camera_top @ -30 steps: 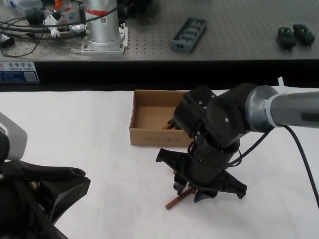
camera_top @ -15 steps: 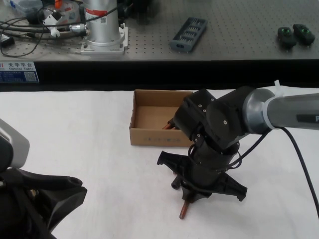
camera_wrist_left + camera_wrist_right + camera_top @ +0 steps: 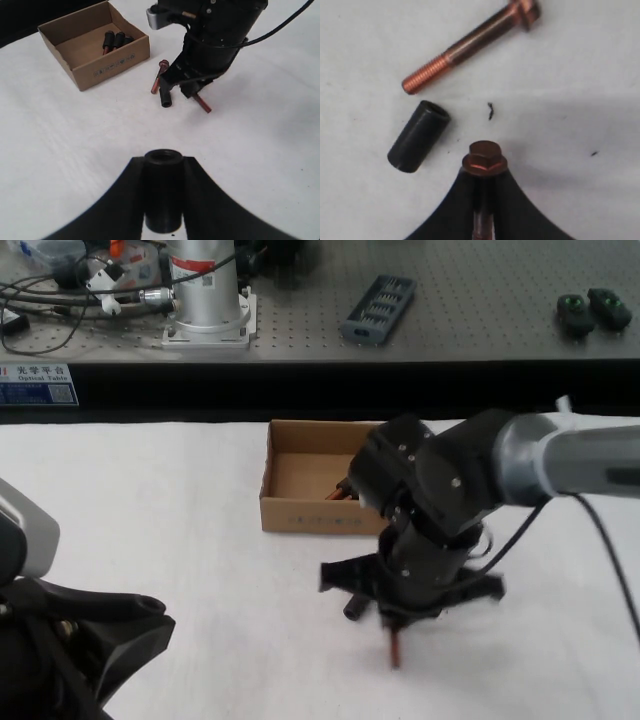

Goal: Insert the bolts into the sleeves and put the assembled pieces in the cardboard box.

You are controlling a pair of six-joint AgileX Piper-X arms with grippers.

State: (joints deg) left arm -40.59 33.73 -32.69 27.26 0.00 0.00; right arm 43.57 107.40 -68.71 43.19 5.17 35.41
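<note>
My right gripper is shut on a copper bolt, its hex head towards the wrist camera. In the high view that bolt is held about level just above the white cloth, below the right gripper. Close beside it on the cloth lie a loose copper bolt and a loose black sleeve. My left gripper is shut on another black sleeve, held upright with its bore open, low at the front left. The cardboard box holds assembled pieces.
Behind the white cloth runs a perforated bench with a metal post, a grey-blue rack, cables and two black-green parts. The right arm's cable hangs at the right. Open cloth lies between the two arms.
The right gripper has turned with its bolt, which swung from slanting left to pointing forward. The left arm sank slightly, then kept still.
</note>
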